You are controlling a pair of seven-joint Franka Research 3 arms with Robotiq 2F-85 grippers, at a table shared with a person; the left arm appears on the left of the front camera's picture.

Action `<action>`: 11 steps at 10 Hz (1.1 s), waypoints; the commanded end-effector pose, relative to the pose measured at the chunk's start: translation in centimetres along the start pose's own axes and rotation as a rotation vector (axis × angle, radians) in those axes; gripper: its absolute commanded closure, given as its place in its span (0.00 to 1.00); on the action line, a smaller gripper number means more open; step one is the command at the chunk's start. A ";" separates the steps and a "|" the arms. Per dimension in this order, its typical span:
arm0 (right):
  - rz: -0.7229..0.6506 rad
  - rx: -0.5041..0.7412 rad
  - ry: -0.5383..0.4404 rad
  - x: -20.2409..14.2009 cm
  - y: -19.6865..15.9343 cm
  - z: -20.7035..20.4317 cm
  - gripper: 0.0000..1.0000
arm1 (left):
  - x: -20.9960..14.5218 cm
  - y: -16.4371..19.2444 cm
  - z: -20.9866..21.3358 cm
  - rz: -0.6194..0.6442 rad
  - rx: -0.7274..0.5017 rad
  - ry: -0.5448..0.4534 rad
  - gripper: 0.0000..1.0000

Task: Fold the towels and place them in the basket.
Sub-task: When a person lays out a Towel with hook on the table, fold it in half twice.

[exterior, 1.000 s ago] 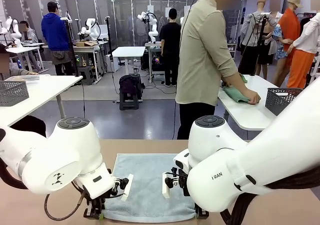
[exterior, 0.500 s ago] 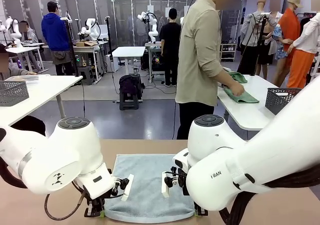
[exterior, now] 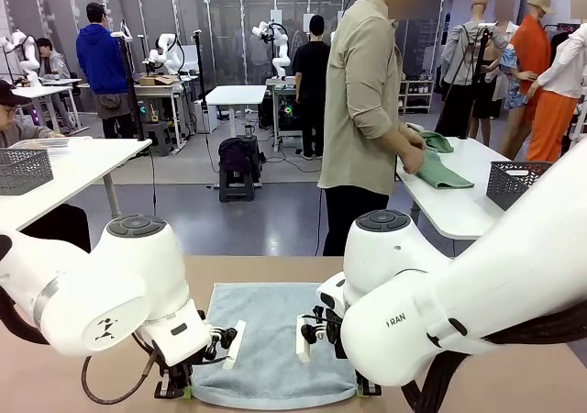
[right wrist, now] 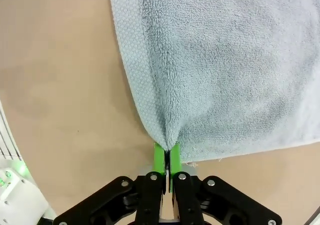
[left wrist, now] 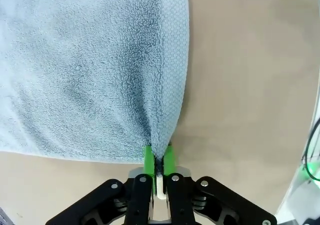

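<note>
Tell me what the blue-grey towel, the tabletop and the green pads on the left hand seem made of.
Towel: looks like cotton terry, a fuzzy looped pile with a flatter dotted woven border. Tabletop: smooth matte tan, likely laminate, though that's uncertain. Pads of the left hand: bright green, slightly glossy, probably rubber or soft plastic.

Right gripper [right wrist: 167,160] pinching blue-grey towel [right wrist: 225,65] corner, still at table level

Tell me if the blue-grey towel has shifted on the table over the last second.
No. The towel keeps its far edge the same short way inside the table's far edge.
</note>
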State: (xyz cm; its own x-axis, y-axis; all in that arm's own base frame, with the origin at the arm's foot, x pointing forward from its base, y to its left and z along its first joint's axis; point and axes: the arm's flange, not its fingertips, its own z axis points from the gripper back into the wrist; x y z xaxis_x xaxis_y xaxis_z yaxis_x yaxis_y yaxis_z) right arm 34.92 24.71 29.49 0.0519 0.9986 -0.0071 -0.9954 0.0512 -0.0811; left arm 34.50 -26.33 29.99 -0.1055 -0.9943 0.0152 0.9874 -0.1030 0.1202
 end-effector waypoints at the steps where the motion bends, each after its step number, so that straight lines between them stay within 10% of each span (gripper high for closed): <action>1: 0.000 0.000 0.000 0.0 0.0 0.0 0.95 | 0.0 0.0 0.0 0.000 0.000 0.000 0.92; 11: 0.033 -0.072 -0.054 -2.3 -4.7 11.2 0.95 | -2.6 7.3 10.5 0.065 0.075 0.062 0.92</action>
State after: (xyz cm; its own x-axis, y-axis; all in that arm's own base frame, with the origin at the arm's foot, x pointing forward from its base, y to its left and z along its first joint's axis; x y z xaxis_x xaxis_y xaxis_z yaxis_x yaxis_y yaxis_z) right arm 38.48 23.69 39.89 0.0310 0.9988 0.0382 -0.9848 0.0370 -0.1699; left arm 39.81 -24.83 40.42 -0.0265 -0.9994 0.0219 0.9790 -0.0215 0.2026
